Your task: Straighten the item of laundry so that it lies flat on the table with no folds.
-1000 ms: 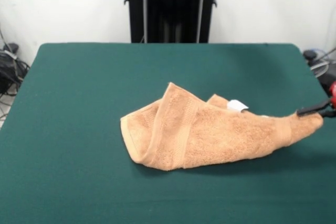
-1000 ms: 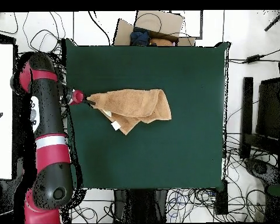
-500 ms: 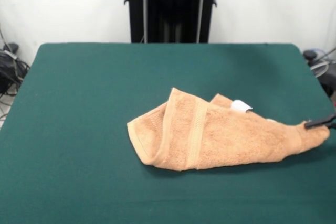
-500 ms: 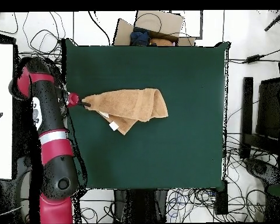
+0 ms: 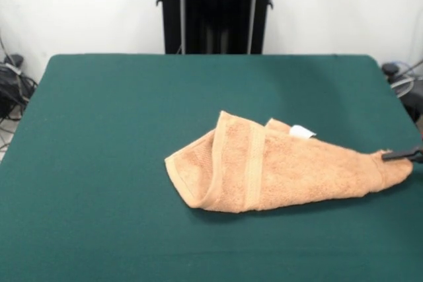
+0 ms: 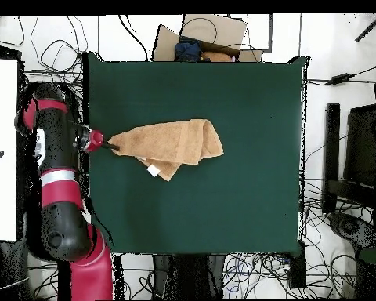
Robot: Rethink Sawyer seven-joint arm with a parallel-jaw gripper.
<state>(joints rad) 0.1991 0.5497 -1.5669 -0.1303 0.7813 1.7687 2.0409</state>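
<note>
The item of laundry is an orange-tan towel, folded over itself and drawn into a tapering cone on the green table. A woven border band runs across its wide end, and a small white tag shows at one edge. My gripper is shut on the narrow corner of the towel at the table's side edge; in the front view only its dark tips enter from the right. The red arm lies beside the table.
Cables and dark equipment ring the table in the overhead view. A cardboard box with clothes sits beyond the table's top edge. A white panel stands left of the arm.
My gripper has pulled the towel's corner further toward the table's side edge, and the whole towel has slid that way. The held corner has sunk lower. The arm's elbow has shifted.
</note>
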